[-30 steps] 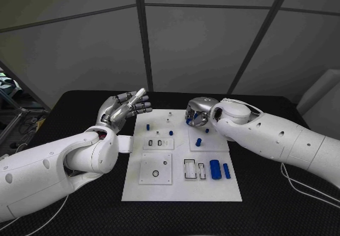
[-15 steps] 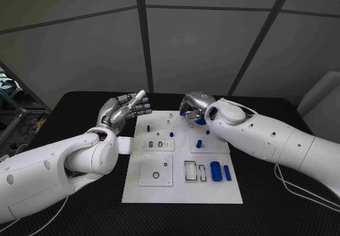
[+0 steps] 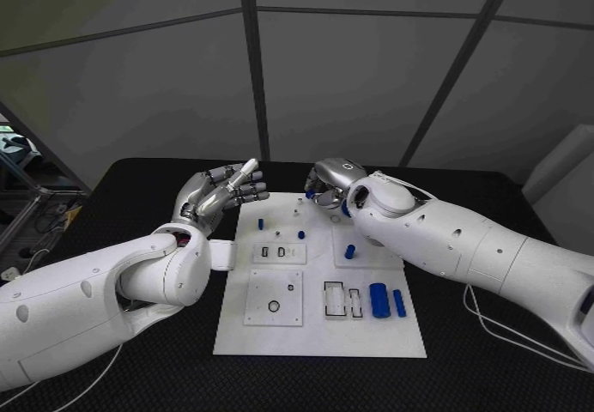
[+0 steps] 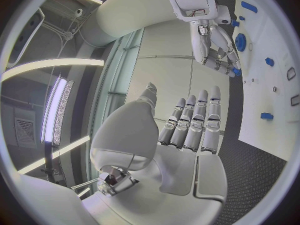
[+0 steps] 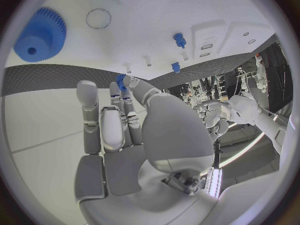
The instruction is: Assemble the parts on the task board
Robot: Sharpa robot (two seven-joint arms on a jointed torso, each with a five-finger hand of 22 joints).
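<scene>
The white task board (image 3: pixel 317 330) lies mid-table. My right hand (image 3: pixel 328 183) hovers over its far edge and pinches a small blue part (image 5: pixel 120 79) between thumb and fingertips; the left wrist view shows this hand (image 4: pixel 214 39) above the board (image 4: pixel 270 92). Beside it a blue gear (image 5: pixel 40 34) lies flat on the board (image 5: pixel 144 27). My left hand (image 3: pixel 221 194) is raised off the board's far left corner, fingers straight and apart (image 4: pixel 190 127), holding nothing. Blue pegs (image 3: pixel 260 223) (image 3: pixel 301 233) (image 3: pixel 349 251) stand in the board. Two blue cylinders (image 3: pixel 376 300) (image 3: pixel 397 300) lie at the near right.
Raised white plates with slots (image 3: pixel 279 252) and a ring hole (image 3: pixel 274 302) sit on the board's left half, and rectangular recesses (image 3: pixel 334 296) at its middle. Black table (image 3: pixel 148 360) surrounds the board. A cable (image 3: pixel 520 330) trails at the right.
My right hand has moved left and away along the board's far edge, its arm following. The left hand has stayed where it was.
</scene>
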